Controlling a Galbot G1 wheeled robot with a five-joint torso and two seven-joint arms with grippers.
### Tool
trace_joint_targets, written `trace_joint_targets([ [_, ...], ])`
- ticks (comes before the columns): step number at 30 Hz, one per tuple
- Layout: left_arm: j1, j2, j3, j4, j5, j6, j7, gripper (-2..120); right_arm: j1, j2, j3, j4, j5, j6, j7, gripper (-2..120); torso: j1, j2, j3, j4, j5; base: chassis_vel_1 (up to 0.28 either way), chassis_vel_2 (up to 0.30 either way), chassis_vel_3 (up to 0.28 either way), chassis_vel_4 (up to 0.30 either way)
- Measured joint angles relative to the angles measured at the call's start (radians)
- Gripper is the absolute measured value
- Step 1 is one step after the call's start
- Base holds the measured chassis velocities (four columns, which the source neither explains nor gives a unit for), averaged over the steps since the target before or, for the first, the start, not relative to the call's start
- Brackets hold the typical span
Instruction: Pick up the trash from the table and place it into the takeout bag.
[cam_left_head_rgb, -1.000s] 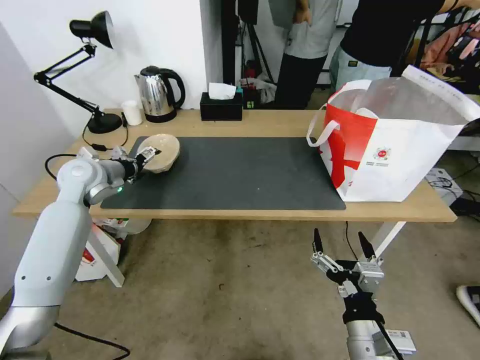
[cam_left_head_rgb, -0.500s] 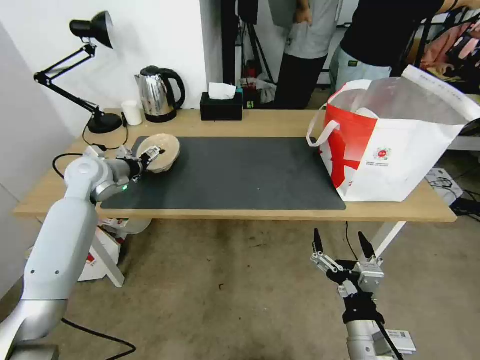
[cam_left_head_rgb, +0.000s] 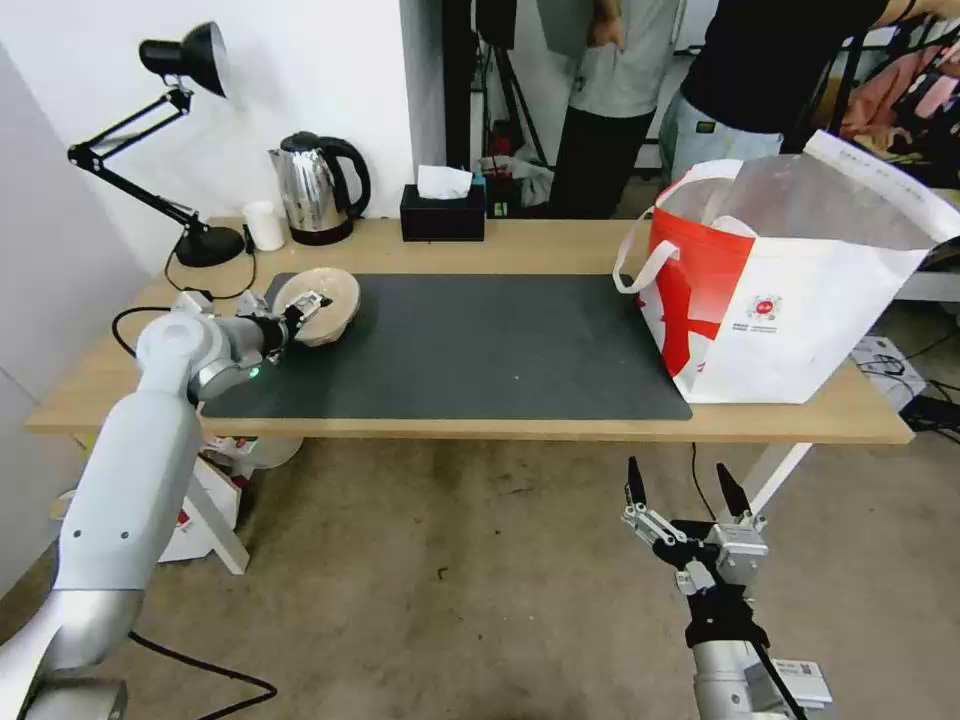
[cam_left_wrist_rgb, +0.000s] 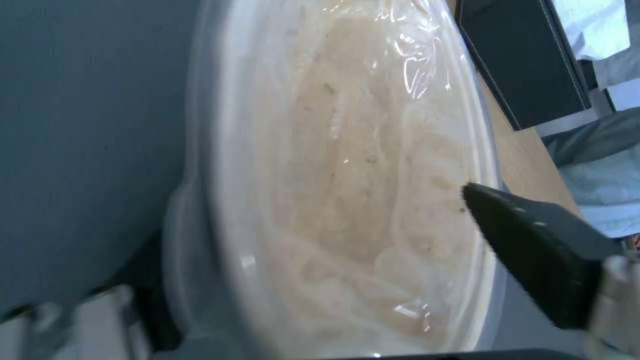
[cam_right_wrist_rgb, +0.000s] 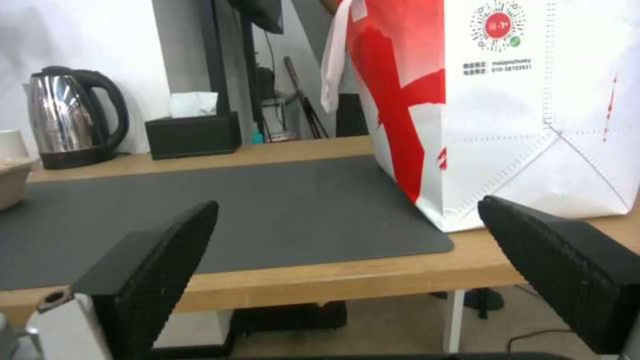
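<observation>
Left pincer (cam_left_head_rgb: 305, 308): I am closing it on the near rim of the beige fibre bowl (cam_left_head_rgb: 325, 300), one finger (cam_left_wrist_rgb: 533, 250) inside.
Bowl: tilted, mouth facing back toward my wrist, at the dark mat's (cam_left_head_rgb: 480, 350) far-left corner.
Takeout bag (cam_left_head_rgb: 790, 290): well apart, across the mat, mouth open upward.
Right pincer (cam_left_head_rgb: 687, 490): spread wide and holding nothing, parked below the table (cam_left_head_rgb: 500, 425) edge.
Judgement: the bowl is round, no long axis; carry goes sideways to the bag.

Desk lamp (cam_left_head_rgb: 190, 60), kettle (cam_left_head_rgb: 315, 188), white cup (cam_left_head_rgb: 265, 226), tissue box (cam_left_head_rgb: 442, 212).
</observation>
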Motion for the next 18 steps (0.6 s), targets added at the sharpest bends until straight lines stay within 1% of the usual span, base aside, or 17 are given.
trace_joint_targets([
  [3,0.002,-0.002,0.0,0.0,0.005,-0.002,0.001,73,0.0,0.0,0.0,0.0,0.0,0.0,0.0,100,0.0,0.0,0.0,0.0,-0.0001,0.0,0.0,0.0,0.0],
  [4,0.002,-0.002,0.0,0.0,0.005,-0.002,0.001,73,0.0,0.0,0.0,0.0,0.0,0.0,0.0,100,0.0,0.0,0.0,0.0,-0.0001,0.0,0.0,0.0,0.0],
  [5,0.002,-0.002,-0.001,0.0,0.005,-0.002,0.001,69,0.0,0.0,0.0,0.0,0.0,0.0,0.0,100,0.0,0.0,0.0,0.0,0.0,0.0,0.0,0.0,0.0],
  [6,0.003,0.0,-0.001,0.0,0.006,-0.002,0.003,62,0.0,0.0,0.0,0.0,0.0,0.0,0.0,100,0.0,0.0,0.0,0.0,0.0,0.0,0.0,0.0,0.0],
  [8,0.006,0.004,-0.003,-0.002,0.006,-0.003,0.004,54,0.0,0.0,0.0,0.0,0.0,0.0,0.0,100,0.0,0.0,0.0,0.0,0.0001,0.0,0.0,0.0,0.0],
  [9,0.006,0.004,-0.003,-0.002,0.006,-0.003,0.004,54,0.0,0.0,0.0,0.0,0.0,0.0,0.0,100,0.0,0.0,0.0,0.0,0.0001,0.0,0.0,0.0,0.0],
  [12,0.014,0.007,-0.006,-0.006,0.01,-0.004,0.006,39,0.0,0.0,0.0,0.0,0.0,0.0,0.0,100,0.0,0.0,0.0,0.0,0.0,0.0,0.0,0.0,0.0],
  [13,0.015,0.008,-0.006,-0.008,0.011,-0.005,0.007,35,0.0,0.0,0.0,0.0,0.0,0.0,0.0,100,0.0,0.0,0.0,0.0,0.0,0.0,0.0,0.0,0.0],
  [14,0.015,0.008,-0.006,-0.008,0.011,-0.005,0.007,35,0.0,0.0,0.0,0.0,0.0,0.0,0.0,100,0.0,0.0,0.0,0.0,0.0,0.0,0.0,0.0,0.0],
  [15,0.015,0.009,-0.007,-0.008,0.011,-0.005,0.007,32,0.0,0.0,0.0,0.0,0.0,0.0,0.0,100,0.0,0.0,0.0,0.0,0.0,0.0,0.0,0.0,0.0],
  [16,0.015,0.01,-0.007,-0.008,0.012,-0.005,0.008,25,0.0,0.0,0.0,0.0,0.0,0.0,0.0,100,0.0,0.0,0.0,0.0,0.0,0.0,0.0,0.0,0.0],
  [18,0.016,0.013,-0.008,-0.008,0.013,-0.006,0.01,17,0.0,0.0,0.0,0.0,0.0,0.0,0.0,100,0.0,0.0,0.0,0.0,0.0,0.0,0.0,0.0,0.0],
])
